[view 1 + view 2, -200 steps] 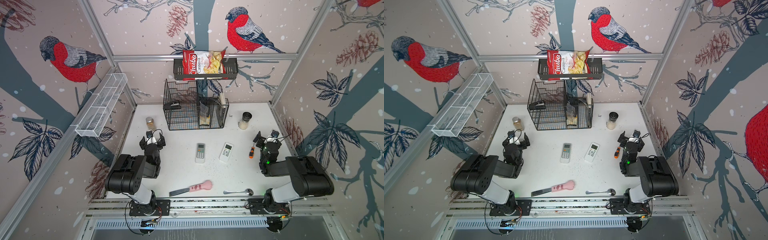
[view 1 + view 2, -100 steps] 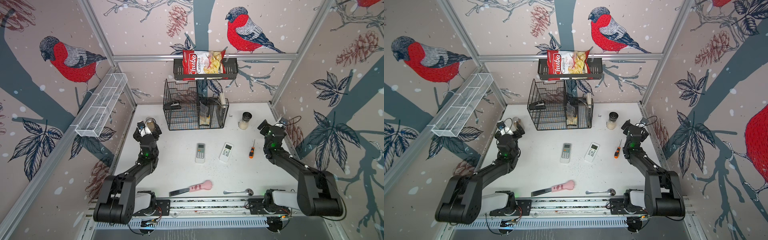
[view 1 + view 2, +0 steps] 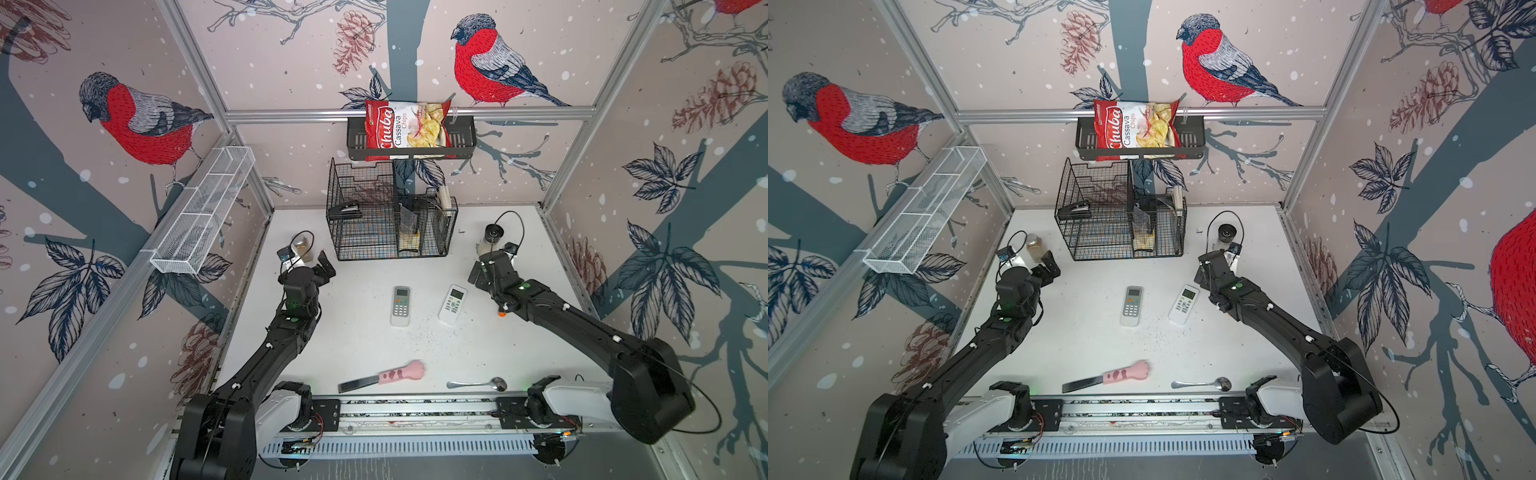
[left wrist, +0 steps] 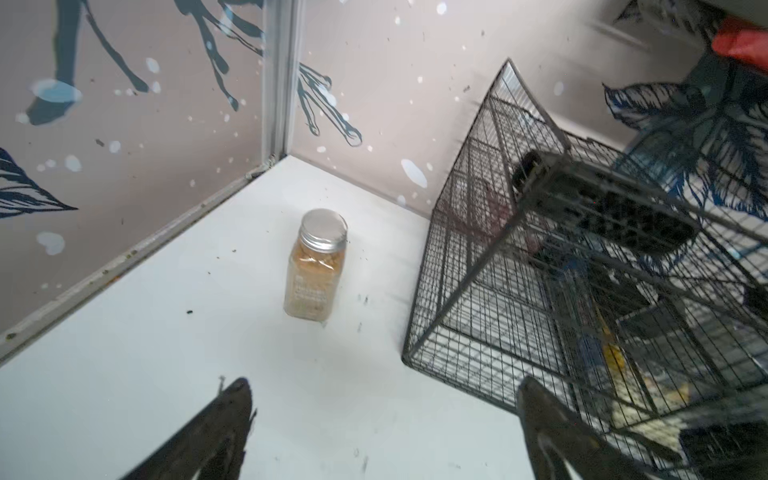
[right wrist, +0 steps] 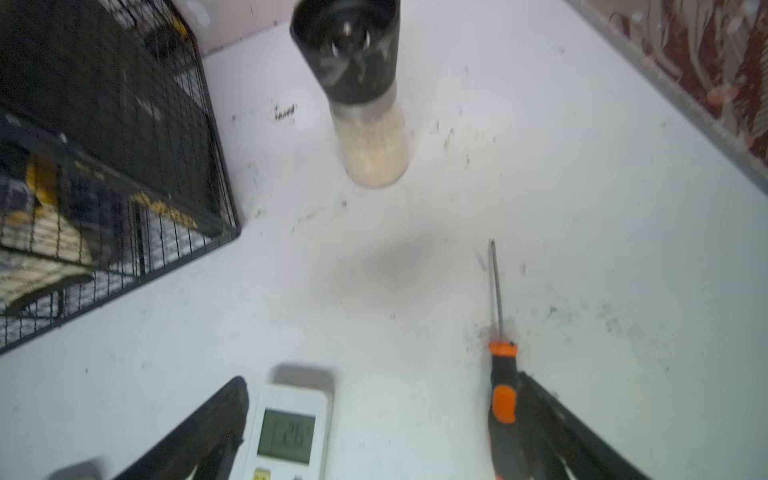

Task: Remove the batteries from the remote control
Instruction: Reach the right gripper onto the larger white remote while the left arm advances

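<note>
Now, your right fingers (image 5: 216,419) stand spread and empty, the display end of one remote (image 5: 291,432) showing between them and the screwdriver (image 5: 503,399) beside the far one; your left fingers (image 4: 224,424), spread too, face the spice jar (image 4: 316,266), well apart from that remote and the second remote (image 3: 400,305). Both arms stretch forward over the tabletop (image 3: 357,340). The batteries don't show: both remotes lie buttons-up, and the wrist views are blurred.

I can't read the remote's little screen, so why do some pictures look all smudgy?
Right wrist view: the remote and the grinder are smeared, so the screen digits look soft. Left wrist view: the wire basket is streaky and the spice jar label is unreadable. Both top views: sharp and evenly lit, but the remotes are too small to read.
</note>
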`<move>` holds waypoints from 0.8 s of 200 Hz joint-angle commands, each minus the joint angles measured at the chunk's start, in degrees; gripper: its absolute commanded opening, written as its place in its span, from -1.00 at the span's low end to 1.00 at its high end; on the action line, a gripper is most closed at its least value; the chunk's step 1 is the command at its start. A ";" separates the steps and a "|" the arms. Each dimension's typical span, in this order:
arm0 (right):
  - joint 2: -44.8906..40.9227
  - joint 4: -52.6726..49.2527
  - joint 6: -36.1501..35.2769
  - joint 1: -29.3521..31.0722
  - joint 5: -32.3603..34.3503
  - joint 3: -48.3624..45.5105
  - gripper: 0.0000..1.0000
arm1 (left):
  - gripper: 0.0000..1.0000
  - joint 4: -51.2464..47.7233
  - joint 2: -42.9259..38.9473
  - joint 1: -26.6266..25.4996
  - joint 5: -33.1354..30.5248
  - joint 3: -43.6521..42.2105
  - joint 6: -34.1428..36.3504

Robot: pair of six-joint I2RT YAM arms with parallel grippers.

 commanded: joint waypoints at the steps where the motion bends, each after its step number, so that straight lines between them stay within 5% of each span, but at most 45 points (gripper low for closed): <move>1: 1.26 -5.90 7.93 2.43 -3.01 -0.73 0.99 | 0.96 -5.51 0.02 -2.05 -0.96 1.00 -1.70; 72: 9.79 -4.96 12.93 10.61 -6.63 1.46 1.00 | 0.96 -10.28 0.70 -5.73 -1.97 2.69 -3.82; 160: 21.44 -3.64 12.00 13.97 -8.82 5.77 0.99 | 0.96 -10.91 -2.52 -6.09 -0.71 1.38 -5.05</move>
